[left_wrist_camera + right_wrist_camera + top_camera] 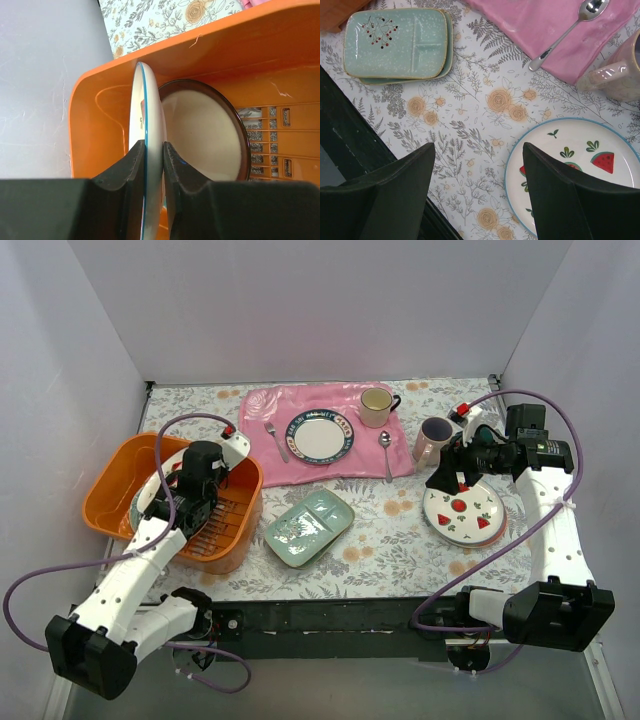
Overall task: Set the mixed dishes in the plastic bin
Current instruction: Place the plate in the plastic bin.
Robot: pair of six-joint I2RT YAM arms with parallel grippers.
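Note:
My left gripper [190, 508] is down inside the orange plastic bin [100, 490] and shut on the rim of a white plate with a teal edge [150, 100], which it holds standing on edge. That plate also shows in the top view [147, 498]. A maroon-rimmed cream plate [200, 135] leans just behind it in the bin [100, 125]. My right gripper [477, 165] is open and empty over the left edge of the strawberry plate [580, 170], which lies flat on the table [462, 512]. The pale green divided tray [308, 526] lies mid-table. The pink mug [433, 440] stands beside my right gripper.
A pink cloth mat [300, 465] at the back holds a white plate with a dark blue rim [320, 435], a cream-yellow mug [376, 406], a fork [277, 440] and a spoon [386, 455]. White walls close in the left, right and back.

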